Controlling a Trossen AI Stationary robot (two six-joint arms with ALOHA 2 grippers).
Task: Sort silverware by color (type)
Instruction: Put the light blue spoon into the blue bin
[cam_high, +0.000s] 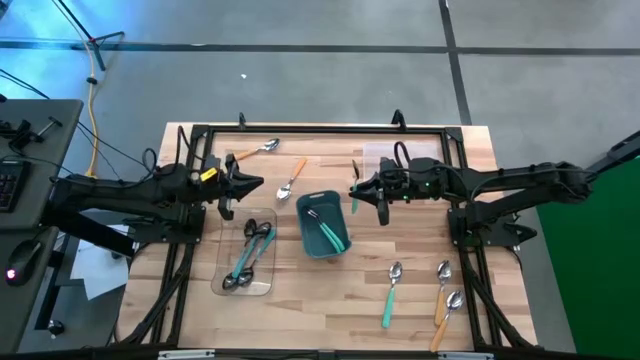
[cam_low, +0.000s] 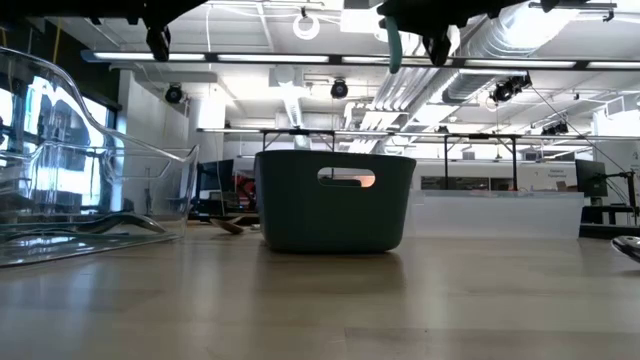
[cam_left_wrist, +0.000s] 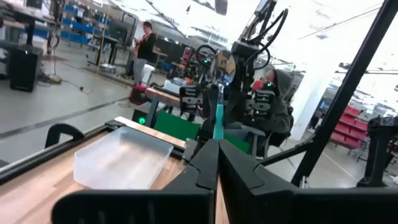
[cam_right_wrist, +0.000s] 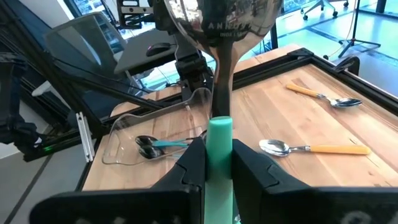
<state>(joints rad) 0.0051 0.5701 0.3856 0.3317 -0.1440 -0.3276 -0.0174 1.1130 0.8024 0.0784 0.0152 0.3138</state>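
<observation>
- Your right gripper hangs in mid-air just right of centre in the high view, above the table and up-right of the teal bin.
- Its fingers are pinched on a teal-handled spoon. In the right wrist view the shiny bowl stands up past the fingertips, with the teal handle squeezed between them.
- Your left gripper sits left of centre in the high view, above the top end of the clear tray. Its fingers are pressed together with nothing between them.
- That clear tray holds a few spoons with dark or silver bowls, at least two with teal handles, lying lengthwise.
- Inside the teal bin you can see teal handles leaning against the wall.
- Top of the table in the high view: two orange-handled spoons, one near the upper left edge, one slanting just above the bin.
- Lower right of the high view: a teal-handled spoon lies alone, and just to its right two orange-handled spoons lie close together.
- A second clear tray shows in the left wrist view on the wood near the table's frame; you cannot tell whether it holds anything.
- In the low view the bin stands mid-frame, and both grippers hang at the top edge.
- People are in the room beyond the table in the left wrist view, one standing far off and one in a hood behind the right arm.
</observation>
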